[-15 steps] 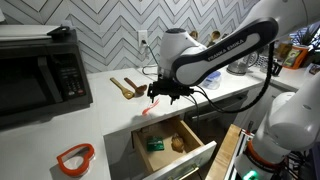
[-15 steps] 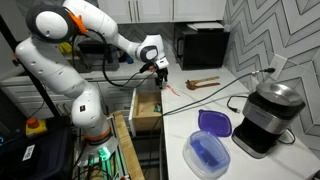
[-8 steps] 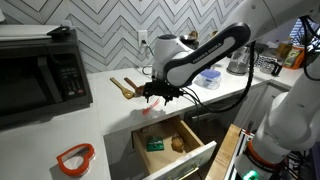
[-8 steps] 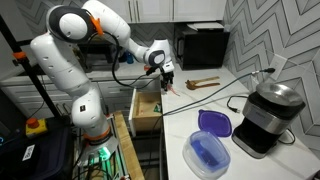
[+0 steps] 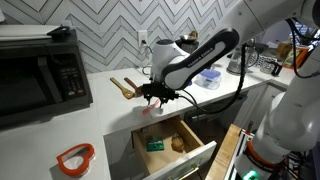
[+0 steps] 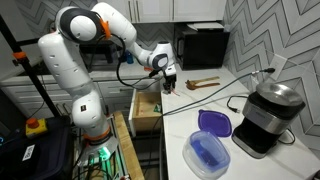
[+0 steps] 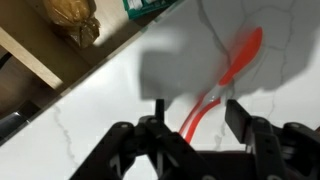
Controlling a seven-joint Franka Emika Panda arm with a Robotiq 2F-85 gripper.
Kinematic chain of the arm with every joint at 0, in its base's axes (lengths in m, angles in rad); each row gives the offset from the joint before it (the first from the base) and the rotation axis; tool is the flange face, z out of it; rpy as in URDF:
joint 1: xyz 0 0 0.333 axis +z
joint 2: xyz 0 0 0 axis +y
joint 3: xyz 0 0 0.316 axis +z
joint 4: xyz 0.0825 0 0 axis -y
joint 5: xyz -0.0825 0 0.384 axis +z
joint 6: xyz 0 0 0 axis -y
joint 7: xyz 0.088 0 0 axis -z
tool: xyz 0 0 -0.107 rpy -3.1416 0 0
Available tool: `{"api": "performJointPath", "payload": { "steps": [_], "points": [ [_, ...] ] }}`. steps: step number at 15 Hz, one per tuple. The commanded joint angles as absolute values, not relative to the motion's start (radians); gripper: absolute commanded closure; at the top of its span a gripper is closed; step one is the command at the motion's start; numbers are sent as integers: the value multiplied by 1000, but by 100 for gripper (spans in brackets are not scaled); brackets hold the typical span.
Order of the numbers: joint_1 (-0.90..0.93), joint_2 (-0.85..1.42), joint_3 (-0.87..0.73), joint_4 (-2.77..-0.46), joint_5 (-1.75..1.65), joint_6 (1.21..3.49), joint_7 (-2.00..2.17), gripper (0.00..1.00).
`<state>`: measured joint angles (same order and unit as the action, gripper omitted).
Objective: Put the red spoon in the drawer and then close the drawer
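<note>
The red spoon (image 7: 246, 48) lies flat on the white marble counter, just beyond the open drawer's edge. It also shows in an exterior view (image 5: 147, 108). My gripper (image 7: 198, 112) is open and hovers low over the spoon, with the handle running between the two fingers. The fingers do not touch it. The gripper shows in both exterior views (image 5: 156, 96) (image 6: 168, 84). The drawer (image 5: 204, 152) stands pulled out below the counter, with its light wooden inside showing. It holds a green box (image 5: 154, 144) and a brown item (image 5: 177, 143). It also shows in an exterior view (image 6: 143, 108).
Brown wooden spoons (image 5: 125, 87) lie on the counter behind the gripper. A red heart-shaped ring (image 5: 75, 157) lies at the front. A black microwave (image 5: 40, 72) stands beside it. A blue container with its lid (image 6: 210, 148) and a dark appliance (image 6: 265, 110) stand further along.
The arm has shifted along the counter and brought the open gripper closer over the spoon. The spoon and drawer have not moved.
</note>
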<state>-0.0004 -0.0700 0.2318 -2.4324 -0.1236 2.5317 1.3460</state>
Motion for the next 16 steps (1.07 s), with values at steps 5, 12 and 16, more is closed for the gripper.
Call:
{"api": "performJointPath", "payload": {
  "steps": [5, 12, 16],
  "points": [
    [40, -60, 186, -2429, -143, 2505, 1438, 94],
    [41, -151, 172, -2483, -140, 2452, 1481, 97],
    [70, -275, 184, -2545, -63, 2374, 1433, 97]
  ]
}}
